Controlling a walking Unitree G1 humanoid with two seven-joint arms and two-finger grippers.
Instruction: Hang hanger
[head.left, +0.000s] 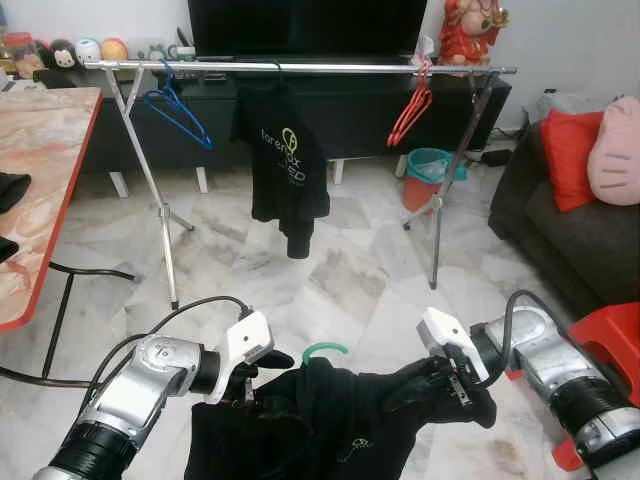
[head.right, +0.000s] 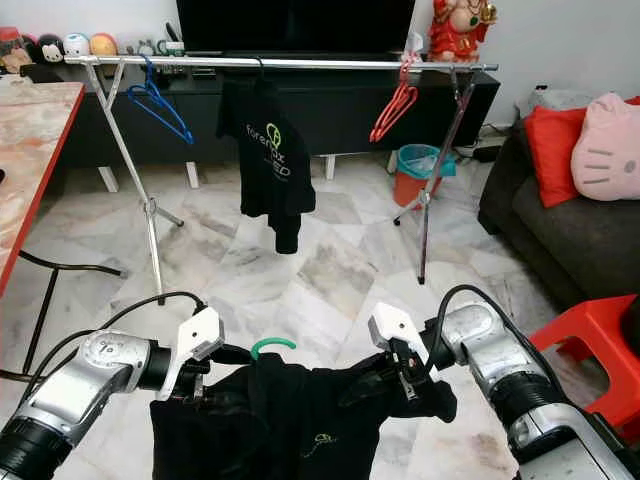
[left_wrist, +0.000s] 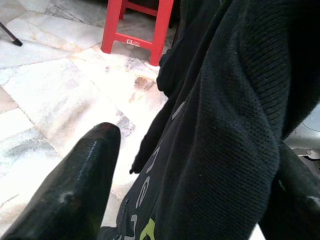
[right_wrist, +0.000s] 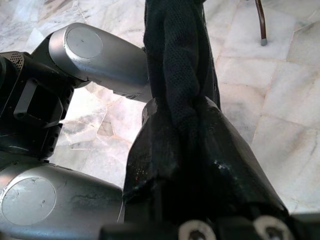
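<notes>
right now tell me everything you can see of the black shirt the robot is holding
The black shirt is a knit fabric with yellow-green and grey print. It hangs bunched and low between both arms, above the marble floor. A green hanger hook pokes up from its collar. Only the right gripper pinches a shoulder; in the right wrist view the cloth is clamped between the fingers.

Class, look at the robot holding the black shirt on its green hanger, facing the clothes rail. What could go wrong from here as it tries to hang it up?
1. The right hand grips the black shirt, not the green hanger, so the hook may tilt and miss the rail.
2. The rail is some way off across the floor; the shirt could slip off while walking.
3. The hanging black shirt and red hangers limit free rail space.
</notes>
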